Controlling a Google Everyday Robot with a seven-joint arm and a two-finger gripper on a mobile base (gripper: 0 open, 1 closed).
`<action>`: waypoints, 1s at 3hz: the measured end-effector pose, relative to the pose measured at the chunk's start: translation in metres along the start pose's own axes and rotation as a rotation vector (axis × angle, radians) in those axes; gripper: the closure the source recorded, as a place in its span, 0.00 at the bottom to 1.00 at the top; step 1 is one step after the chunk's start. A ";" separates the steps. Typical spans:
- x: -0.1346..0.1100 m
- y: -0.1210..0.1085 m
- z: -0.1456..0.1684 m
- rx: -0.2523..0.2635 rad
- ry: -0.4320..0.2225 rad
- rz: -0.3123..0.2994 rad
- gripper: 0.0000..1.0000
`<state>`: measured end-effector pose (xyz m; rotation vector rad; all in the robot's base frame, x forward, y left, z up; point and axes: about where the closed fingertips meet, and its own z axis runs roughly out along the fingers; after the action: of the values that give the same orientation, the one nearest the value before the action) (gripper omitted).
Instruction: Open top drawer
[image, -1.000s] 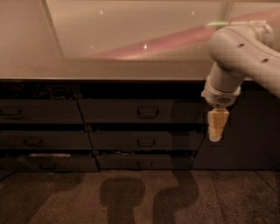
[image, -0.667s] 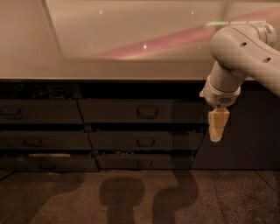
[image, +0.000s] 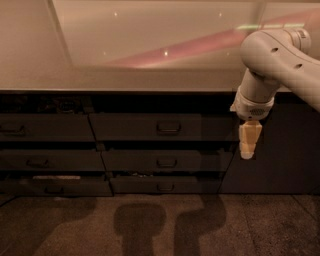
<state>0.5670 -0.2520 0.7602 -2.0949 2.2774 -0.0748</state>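
Top drawer (image: 130, 127) is seen in the upper row of the middle column, directly under the edge of the pale surface (image: 125, 80). Its dark front is marked by one small loop handle (image: 168, 127) at centre. The front is seen roughly in line with the left-hand top drawer (image: 50, 129); whether it is fully seated cannot be told.

The gripper (image: 247, 154) is held to the right of the top drawer, in front of the plain dark panel (image: 290, 150), and is pointed straight down. Its tips are found at about the level of the middle of the second-row drawer (image: 200, 161). It is kept well apart from the handle and nothing is touched by it.

The cream fingers (image: 248, 137) are open, but seen in line as one tapered piece; no gap is shown between them and nothing is held.

The white arm (image: 280, 55) is brought in from the upper right, above the surface edge.

A bottom drawer (image: 140, 185) is seen below the second row. A pale strip (image: 50, 177) is shown along the top of the bottom-left drawer (image: 75, 187). Two dark shadows (image: 140, 220) are cast on the floor (image: 280, 225) in front of the cabinet.
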 end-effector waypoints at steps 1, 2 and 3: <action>0.000 0.000 0.000 0.000 0.000 0.000 0.00; 0.001 -0.002 0.001 0.039 0.068 0.016 0.00; 0.018 0.007 -0.005 0.168 0.163 -0.001 0.00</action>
<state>0.5582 -0.2697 0.7649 -2.0742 2.2653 -0.4365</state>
